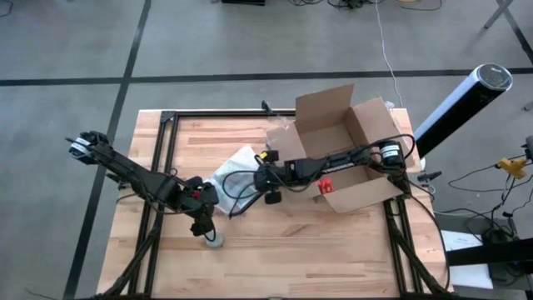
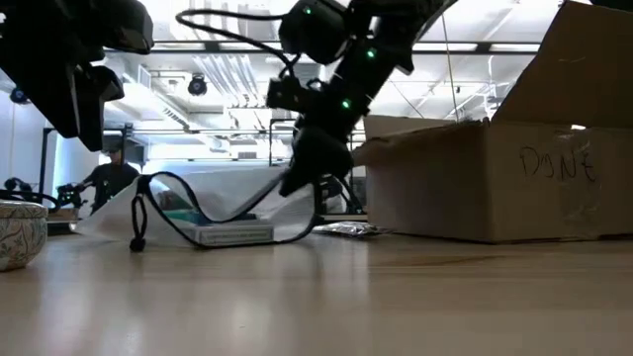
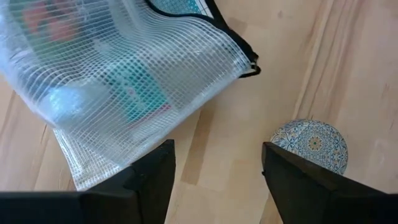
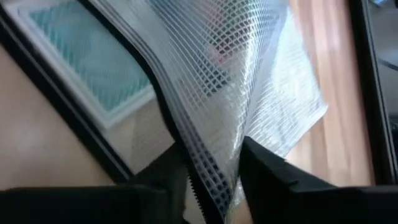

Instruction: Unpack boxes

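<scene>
Right hand [image 4: 214, 168] pinching translucent mesh zip pouch [image 1: 236, 167] edge; brown corrugated cardboard box [image 1: 346, 146] lying at its 3 o'clock. Left hand [image 3: 217, 171] waiting open nearby.

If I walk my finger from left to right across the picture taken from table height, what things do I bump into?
Patterned bowl at the left edge → mesh zip pouch, its edge lifted by the right gripper → small shiny packet → open cardboard box.

Even overhead light falls soft on the bench [image 1: 275, 237]. In the low view, bright ceiling strips backlight the arms into silhouettes. The mesh pouch [image 4: 249, 81] blurs near the right wrist camera.
</scene>
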